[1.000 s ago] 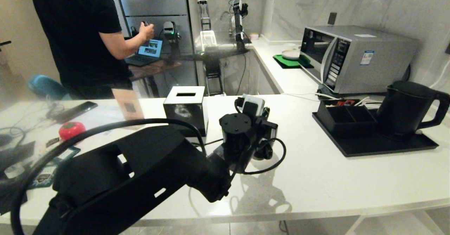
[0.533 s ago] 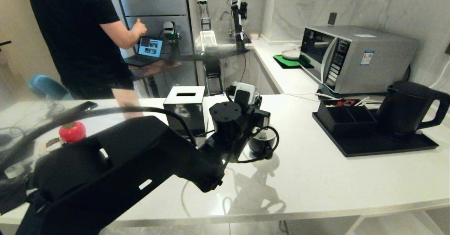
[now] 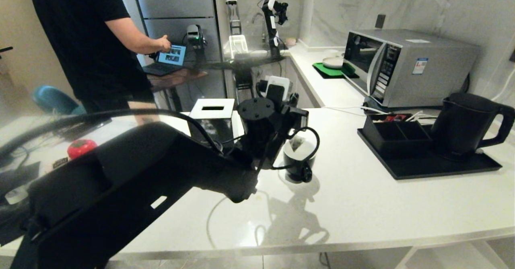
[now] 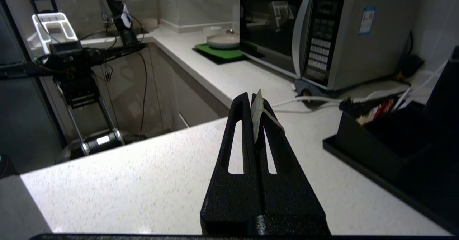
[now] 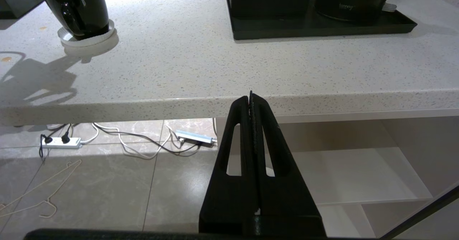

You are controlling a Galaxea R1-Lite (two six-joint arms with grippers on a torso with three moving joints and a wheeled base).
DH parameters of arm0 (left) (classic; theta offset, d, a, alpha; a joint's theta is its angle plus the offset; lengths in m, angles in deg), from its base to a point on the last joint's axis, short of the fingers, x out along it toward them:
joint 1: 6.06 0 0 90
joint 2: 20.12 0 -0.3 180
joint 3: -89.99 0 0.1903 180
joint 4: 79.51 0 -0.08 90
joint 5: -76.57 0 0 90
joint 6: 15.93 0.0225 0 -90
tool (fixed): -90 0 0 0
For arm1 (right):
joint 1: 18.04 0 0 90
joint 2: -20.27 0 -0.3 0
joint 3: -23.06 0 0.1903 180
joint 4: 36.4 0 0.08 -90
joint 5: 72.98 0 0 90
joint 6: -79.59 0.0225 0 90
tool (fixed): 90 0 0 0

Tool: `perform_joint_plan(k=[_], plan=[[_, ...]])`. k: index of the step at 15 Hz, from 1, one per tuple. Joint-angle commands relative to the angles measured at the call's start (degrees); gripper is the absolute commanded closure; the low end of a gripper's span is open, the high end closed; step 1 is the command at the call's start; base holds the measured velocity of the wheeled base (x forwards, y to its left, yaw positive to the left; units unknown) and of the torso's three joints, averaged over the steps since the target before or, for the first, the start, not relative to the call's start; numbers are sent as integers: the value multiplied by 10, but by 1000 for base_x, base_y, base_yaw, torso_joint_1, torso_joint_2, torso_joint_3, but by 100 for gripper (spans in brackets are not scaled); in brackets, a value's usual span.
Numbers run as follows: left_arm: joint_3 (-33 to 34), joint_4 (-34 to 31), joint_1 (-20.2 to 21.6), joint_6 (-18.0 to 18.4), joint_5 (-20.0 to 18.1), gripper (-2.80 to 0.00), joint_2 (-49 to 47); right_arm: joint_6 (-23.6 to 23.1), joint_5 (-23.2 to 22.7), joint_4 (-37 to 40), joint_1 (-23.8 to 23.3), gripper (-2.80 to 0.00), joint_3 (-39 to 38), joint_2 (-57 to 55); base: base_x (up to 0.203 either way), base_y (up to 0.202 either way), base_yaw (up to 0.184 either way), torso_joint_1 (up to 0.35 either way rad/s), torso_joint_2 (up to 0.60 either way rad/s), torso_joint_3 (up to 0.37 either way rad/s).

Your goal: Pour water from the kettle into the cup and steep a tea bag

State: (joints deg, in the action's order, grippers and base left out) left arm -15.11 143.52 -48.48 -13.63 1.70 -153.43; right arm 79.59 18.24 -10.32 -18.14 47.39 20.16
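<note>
The cup (image 3: 298,159) stands upright on a small coaster on the white countertop (image 3: 382,204), about midway between the counter's left and right ends and nearer its front edge than its far edge, its ear handle turned toward the front edge. Something pale shows inside it, possibly a tea bag. The left gripper (image 4: 255,100), held above the counter beside the cup, has its jaws pressed together on a tea bag tag (image 4: 259,115). The kettle (image 3: 466,125) sits upright on its black tray (image 3: 422,166) near the right end, spout pointing left toward the cup, handle to the right. Steeping seems under way; whether water is poured cannot be told. The right gripper (image 5: 251,98), closed and empty, hangs below the counter's front edge.
</note>
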Motion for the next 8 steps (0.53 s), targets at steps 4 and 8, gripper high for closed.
perform_joint_plan(k=[4, 8], plan=[[-89, -43, 0, -1, -1, 0, 6, 0, 0, 0, 0, 0, 0, 0, 0, 0, 0, 0, 0, 0], [-114, -80, 12, -1, -5, 0, 37, 0, 0, 0, 0, 0, 0, 0, 0, 0, 0, 0, 0, 0]])
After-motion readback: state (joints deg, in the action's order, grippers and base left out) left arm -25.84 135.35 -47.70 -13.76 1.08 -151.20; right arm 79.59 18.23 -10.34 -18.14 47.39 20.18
